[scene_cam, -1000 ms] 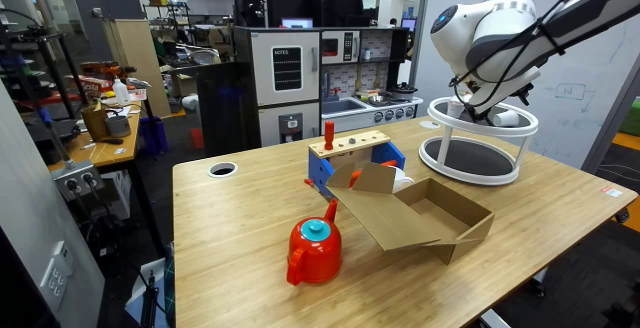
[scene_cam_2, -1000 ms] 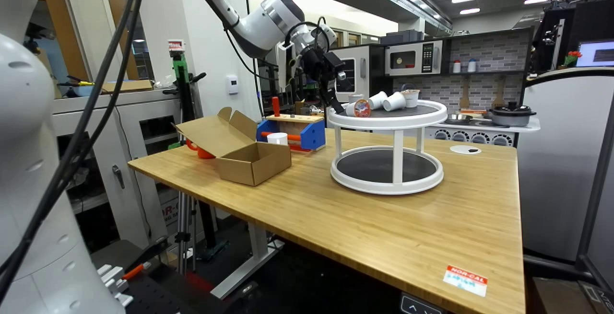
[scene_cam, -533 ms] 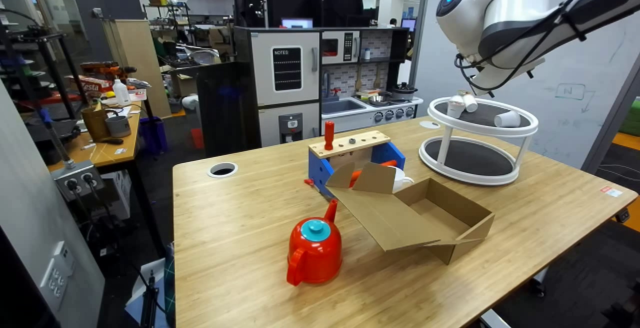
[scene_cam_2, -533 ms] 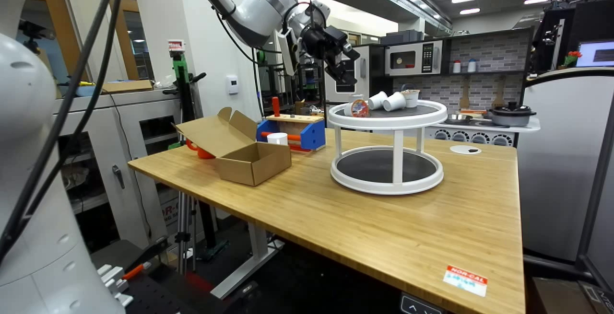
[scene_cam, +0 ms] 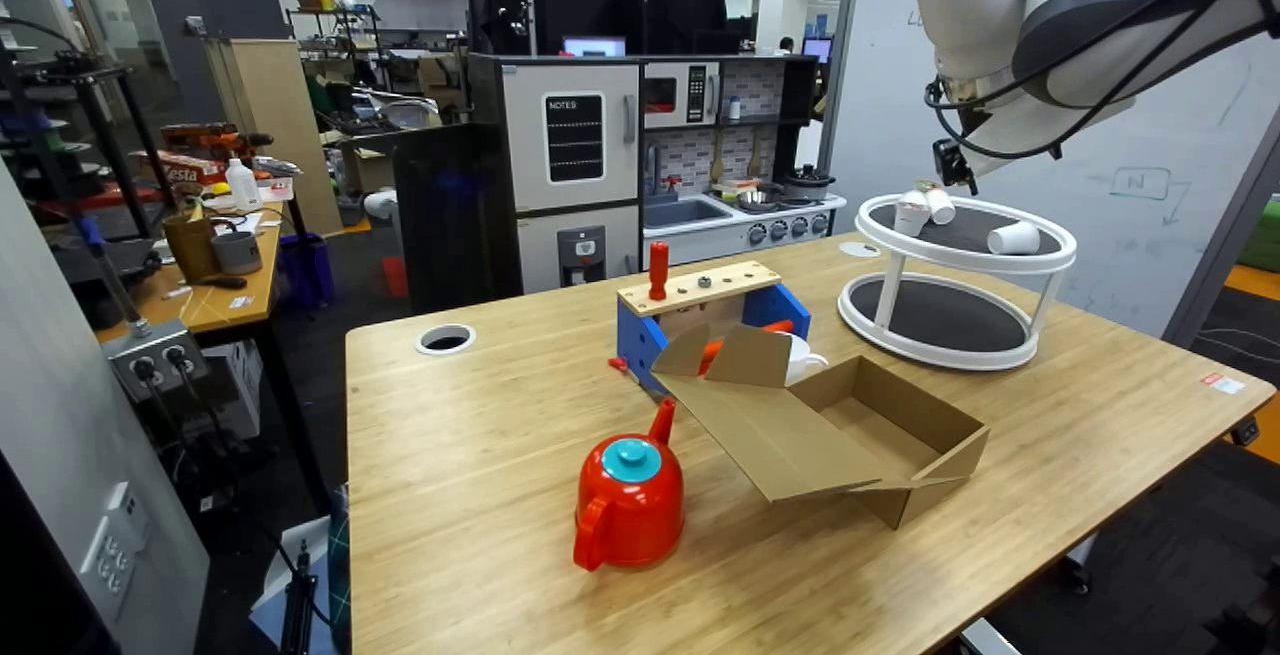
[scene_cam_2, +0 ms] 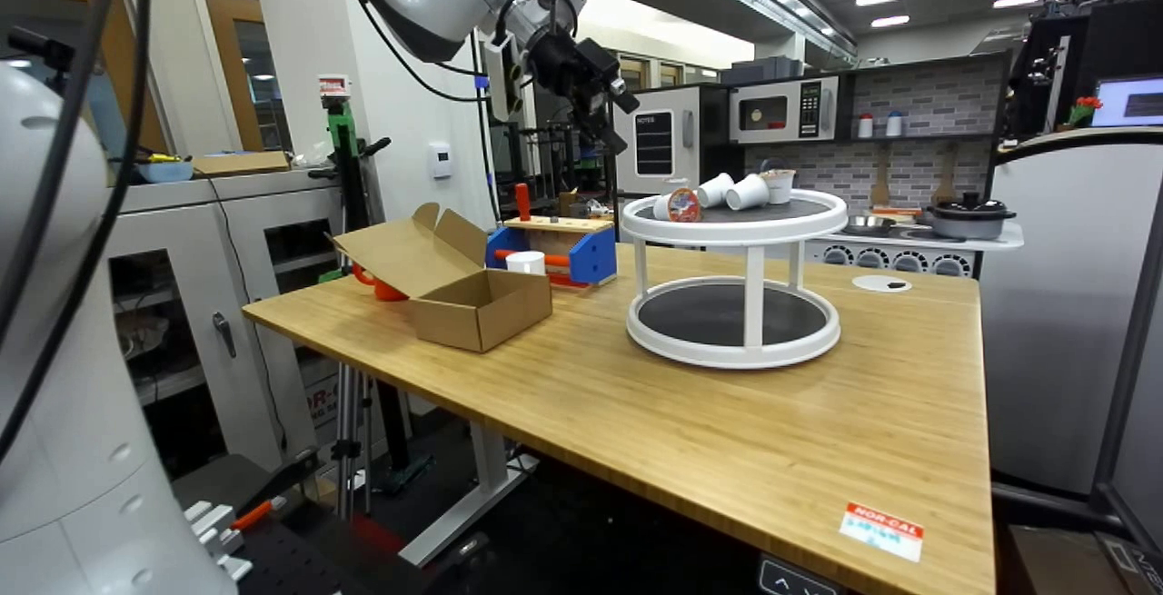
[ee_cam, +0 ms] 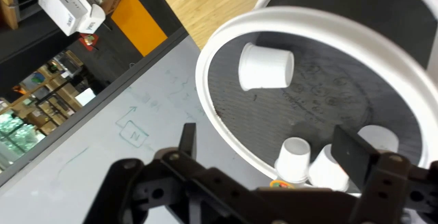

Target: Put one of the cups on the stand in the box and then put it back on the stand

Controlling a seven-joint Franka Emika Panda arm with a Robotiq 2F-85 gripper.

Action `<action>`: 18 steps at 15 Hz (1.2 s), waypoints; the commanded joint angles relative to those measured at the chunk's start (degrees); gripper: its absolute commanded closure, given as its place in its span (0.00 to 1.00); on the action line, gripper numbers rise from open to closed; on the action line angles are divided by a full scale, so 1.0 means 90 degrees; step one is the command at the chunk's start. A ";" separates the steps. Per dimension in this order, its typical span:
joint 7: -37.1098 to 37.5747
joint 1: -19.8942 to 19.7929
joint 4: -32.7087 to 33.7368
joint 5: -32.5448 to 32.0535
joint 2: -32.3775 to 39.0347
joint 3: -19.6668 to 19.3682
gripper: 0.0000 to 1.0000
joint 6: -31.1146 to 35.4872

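Observation:
The stand [scene_cam_2: 740,233], a white two-hooped frame with dark round boards, holds several white cups on its upper level. One cup [ee_cam: 265,67] lies on its side apart from the others. Grouped at the far part are a cup [ee_cam: 294,160], another cup [ee_cam: 328,171] and a third cup [ee_cam: 379,138], partly behind a finger. A red-orange lid shows on a cup [scene_cam_2: 679,206] in an exterior view. My gripper [ee_cam: 270,148] stands open above the stand, nothing between its fingers; both exterior views show it [scene_cam_2: 618,118] raised off the cups. The cardboard box [scene_cam: 770,435] has its flap spread open.
A red teapot [scene_cam: 630,495] with a blue lid stands near the box's flap. The blue tool rack [scene_cam: 640,335] and a white mug [scene_cam_2: 525,262] are close behind the box. A whiteboard [ee_cam: 137,155] rises beside the stand.
My gripper was down at the stand's top beside the lone cup a second ago. It has risen and drawn back, empty, staying open. The cups, stand and box look unmoved.

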 commanded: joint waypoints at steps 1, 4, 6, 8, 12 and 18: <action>-0.0733 -0.0130 -0.0789 0.0603 -0.0663 0.0064 0.00 0.0732; -0.1427 -0.0146 -0.1292 0.1068 -0.1033 0.0040 0.00 0.1070; -0.1953 -0.0179 -0.1634 0.1297 -0.1286 0.0004 0.00 0.1571; -0.2363 -0.0213 -0.1837 0.1419 -0.1432 0.0000 0.00 0.1813; -0.2077 -0.0357 -0.1845 0.1083 -0.1415 0.0136 0.00 0.1416; -0.0848 -0.0420 -0.1600 0.0610 -0.1286 0.0225 0.00 0.0700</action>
